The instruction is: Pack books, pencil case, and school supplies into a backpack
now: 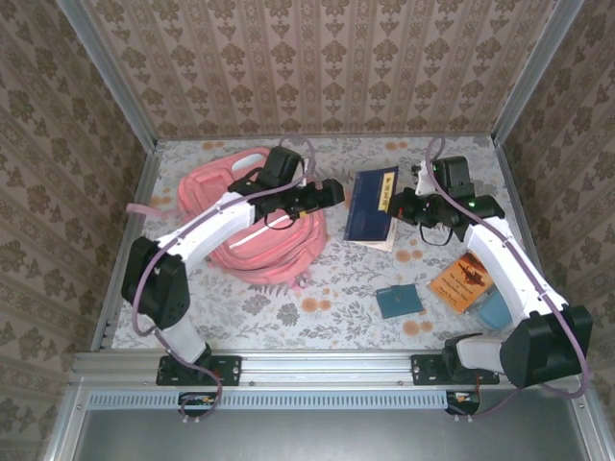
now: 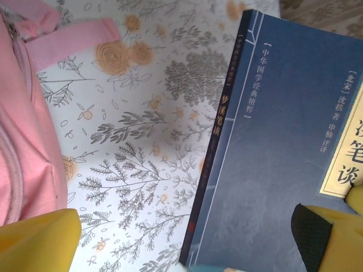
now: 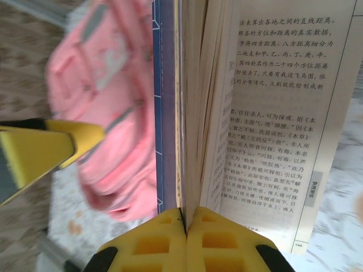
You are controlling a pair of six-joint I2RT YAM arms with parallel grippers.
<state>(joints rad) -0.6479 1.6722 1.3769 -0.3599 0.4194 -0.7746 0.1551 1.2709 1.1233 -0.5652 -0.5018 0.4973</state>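
From above, the flat, rectangular navy book [image 1: 371, 204] is held up above the floral-cloth surface [image 1: 327, 288]. The soft salmon backpack [image 1: 255, 226] slumps just left of the book. The small teal book [image 1: 398, 301], thin orange book [image 1: 462, 279] and puffy blue pencil case [image 1: 495, 309] lie nearer than it, towards its right. The left pincer [image 1: 338, 192] is at the navy book's left edge, the right pincer [image 1: 390, 204] at its right edge.

On the left wrist, the left pincer [image 2: 187, 226] gapes wide, straddling the navy book's [image 2: 272, 141] spine. The backpack [image 2: 22, 141] is left of the book.

On the right wrist, the right pincer [image 3: 186, 238] is pinched tight on the navy book's [image 3: 167, 102] edge, its printed pages fanning open. The blurred backpack [image 3: 108, 96] lies beyond the book.
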